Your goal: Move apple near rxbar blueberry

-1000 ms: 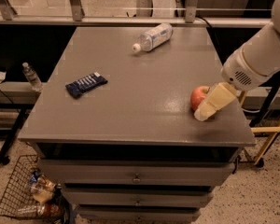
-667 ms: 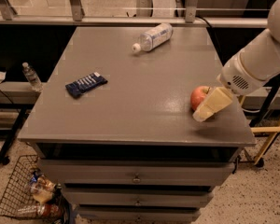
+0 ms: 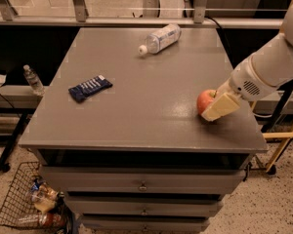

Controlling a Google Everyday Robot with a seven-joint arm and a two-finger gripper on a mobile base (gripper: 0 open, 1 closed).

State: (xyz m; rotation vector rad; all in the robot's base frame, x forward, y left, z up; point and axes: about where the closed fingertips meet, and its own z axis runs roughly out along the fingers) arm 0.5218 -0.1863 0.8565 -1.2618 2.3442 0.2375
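The red-orange apple (image 3: 203, 100) rests on the grey table (image 3: 146, 106) near its right edge. My gripper (image 3: 212, 107) comes in from the right on a white arm and sits right at the apple, its cream tip covering the apple's front right side. The rxbar blueberry (image 3: 90, 87), a flat dark blue wrapper with white lettering, lies on the left part of the table, far from the apple.
A clear plastic water bottle (image 3: 159, 38) lies on its side at the back of the table. Drawers are under the tabletop. A wire basket (image 3: 27, 201) with items stands on the floor at the lower left. A small bottle (image 3: 33, 79) stands on a shelf at the left.
My gripper has shifted slightly left against the apple. The apple has shifted slightly left; the bar and the bottle have not moved.
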